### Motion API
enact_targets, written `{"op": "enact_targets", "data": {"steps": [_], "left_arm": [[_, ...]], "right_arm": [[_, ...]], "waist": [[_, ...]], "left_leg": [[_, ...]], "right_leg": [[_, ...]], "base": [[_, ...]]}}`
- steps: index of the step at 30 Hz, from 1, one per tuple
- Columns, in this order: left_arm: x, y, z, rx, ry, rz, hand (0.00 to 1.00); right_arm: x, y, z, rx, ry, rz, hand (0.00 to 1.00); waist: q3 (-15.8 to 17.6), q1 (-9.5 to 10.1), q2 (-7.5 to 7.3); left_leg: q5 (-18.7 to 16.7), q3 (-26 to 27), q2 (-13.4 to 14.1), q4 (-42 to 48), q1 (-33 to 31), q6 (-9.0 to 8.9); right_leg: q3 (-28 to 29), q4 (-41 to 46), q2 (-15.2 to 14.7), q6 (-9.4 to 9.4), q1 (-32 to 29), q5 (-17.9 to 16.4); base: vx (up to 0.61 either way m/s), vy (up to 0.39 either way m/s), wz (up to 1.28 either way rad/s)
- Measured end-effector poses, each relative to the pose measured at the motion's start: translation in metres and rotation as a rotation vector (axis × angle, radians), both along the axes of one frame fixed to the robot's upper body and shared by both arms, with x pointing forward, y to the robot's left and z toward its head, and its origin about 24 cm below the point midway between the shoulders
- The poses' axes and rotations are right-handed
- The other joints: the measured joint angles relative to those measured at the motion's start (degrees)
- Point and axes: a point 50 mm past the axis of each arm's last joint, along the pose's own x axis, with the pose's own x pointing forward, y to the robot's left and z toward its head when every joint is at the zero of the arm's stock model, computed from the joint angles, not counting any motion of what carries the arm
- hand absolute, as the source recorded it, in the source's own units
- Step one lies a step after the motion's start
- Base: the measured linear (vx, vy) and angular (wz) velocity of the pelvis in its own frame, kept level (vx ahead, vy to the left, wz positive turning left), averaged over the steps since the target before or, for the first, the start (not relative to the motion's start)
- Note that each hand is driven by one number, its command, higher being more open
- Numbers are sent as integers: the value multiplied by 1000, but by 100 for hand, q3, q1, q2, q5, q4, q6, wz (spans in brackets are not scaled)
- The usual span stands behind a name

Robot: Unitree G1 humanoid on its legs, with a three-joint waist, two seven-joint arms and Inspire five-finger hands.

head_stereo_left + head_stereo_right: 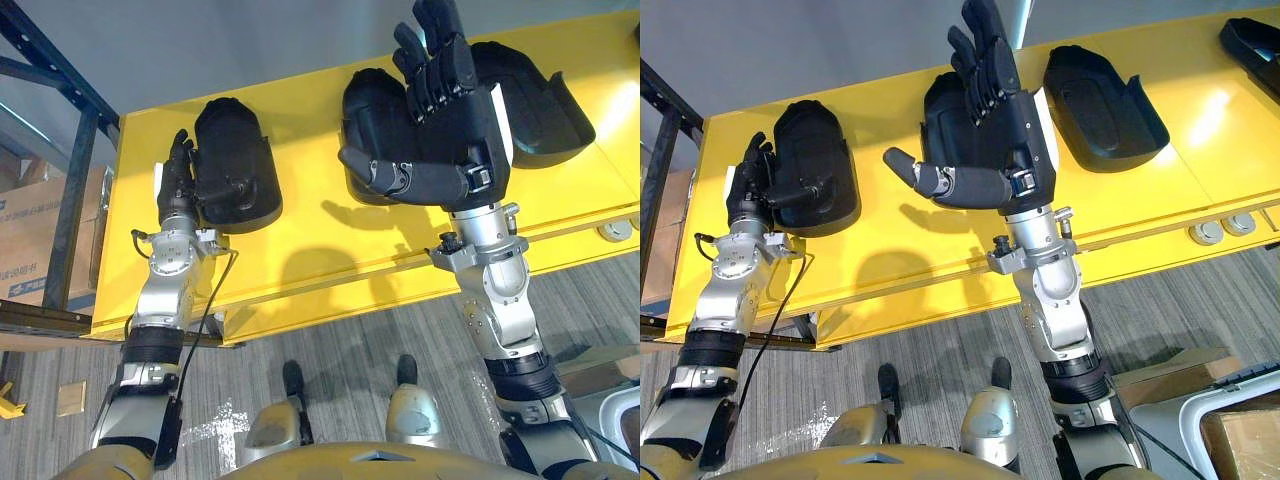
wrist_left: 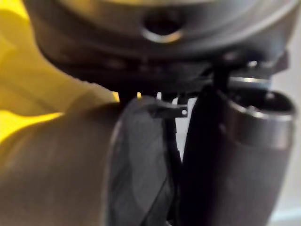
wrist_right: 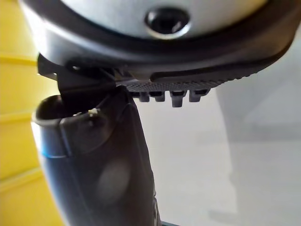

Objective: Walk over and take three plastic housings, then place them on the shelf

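Left hand [image 1: 178,185] beside the left housing [image 1: 240,150] at nine o'clock on the desk [image 1: 330,250], right hand [image 1: 455,140] spread wide over the middle housing [image 1: 365,110] at twelve; likely light, stiff, slick, best pinched by the rim.

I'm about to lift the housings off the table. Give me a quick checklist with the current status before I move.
1. Left hand beside the left housing, thumb over its wall, fingers outside: ok.
2. Left grip firm enough to lift: cannot tell.
3. Right hand open: ok.
4. Right hand touching the middle housing: not ok, it hovers above it.
5. Third housing free on the yellow table: ok.
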Motion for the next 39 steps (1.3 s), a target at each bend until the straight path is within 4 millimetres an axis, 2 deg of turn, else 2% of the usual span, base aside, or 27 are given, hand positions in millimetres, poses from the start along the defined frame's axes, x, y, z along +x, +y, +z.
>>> {"op": "enact_targets", "data": {"steps": [5, 7, 10, 13, 17, 22, 25, 27, 32, 36, 39], "left_arm": [[-10, 1, -7, 107, 27, 17, 100], [-20, 6, -11, 139, 32, 56, 100], [-34, 11, 3, 143, -53, 115, 100], [-44, 8, 25, 144, -179, 129, 100], [-67, 4, 50, 162, -388, 160, 100], [-77, 0, 66, 165, -538, 200, 100], [-89, -6, 74, 150, -640, 175, 100], [-98, -11, 75, 129, -690, 157, 100], [-134, -27, 67, 33, -796, 104, 100], [-147, -24, 54, -32, -780, 137, 100], [-152, -23, 46, -42, -742, 159, 100]], "right_arm": [[-6, -3, -8, 8, 29, -12, 100], [-8, -5, -15, 14, 55, -24, 100], [-11, -7, -23, 51, 88, -46, 100], [-14, -9, -29, 72, 106, -69, 100], [-18, -11, -35, 132, 125, -105, 100], [-17, -12, -35, 158, 131, -139, 100], [-18, -10, -37, 130, 128, -182, 100], [-20, -11, -40, 122, 138, -201, 100], [-28, -14, -59, 109, 211, -285, 100], [-31, -22, -64, 103, 228, -367, 100], [-33, -32, -65, 105, 226, -462, 100]], "waist": [[-71, 8, 54], [-227, 19, 56], [-409, 103, 45], [-504, 182, 44], [-851, 220, 35], [-1001, 260, 12], [-1039, 272, -36], [-1085, 288, -68], [-1212, 327, -144], [-1219, 345, -150], [-1260, 374, -214]], "left_leg": [[-32, 11, 76, -1, 110, -44], [-58, 9, 123, -2, 118, -79], [-79, 19, 196, 0, 140, -110], [-115, 20, 192, -3, 285, -134], [-144, 15, 191, -10, 307, -137], [-143, 16, 196, -25, 316, -136], [-143, 25, 198, -27, 314, -136], [-143, 25, 198, -27, 315, -136], [-147, -5, 198, -30, 319, -142], [-147, -8, 198, -33, 314, -142], [-164, -11, 203, -34, 293, -165]], "right_leg": [[-39, -177, 96, -32, 190, 76], [-75, -283, 150, -48, 251, 98], [-78, -322, 224, -60, 285, 109], [-92, -400, 224, -61, 477, 110], [-148, -518, 228, -59, 571, 111], [-159, -547, 235, -72, 590, 135], [-162, -609, 244, -76, 609, 171], [-166, -620, 244, -76, 617, 172], [-216, -662, 246, -76, 669, 172], [-222, -676, 247, -77, 679, 168], [-231, -679, 250, -93, 662, 150]], "base": [[4, -4, -1], [14, -16, -1], [15, -23, -2], [0, 0, 0], [0, 0, 0], [-21, 0, 0], [0, 0, 0], [0, 0, 0], [3, -2, 3], [-39, -2, 1], [-36, -1, 1]]}}
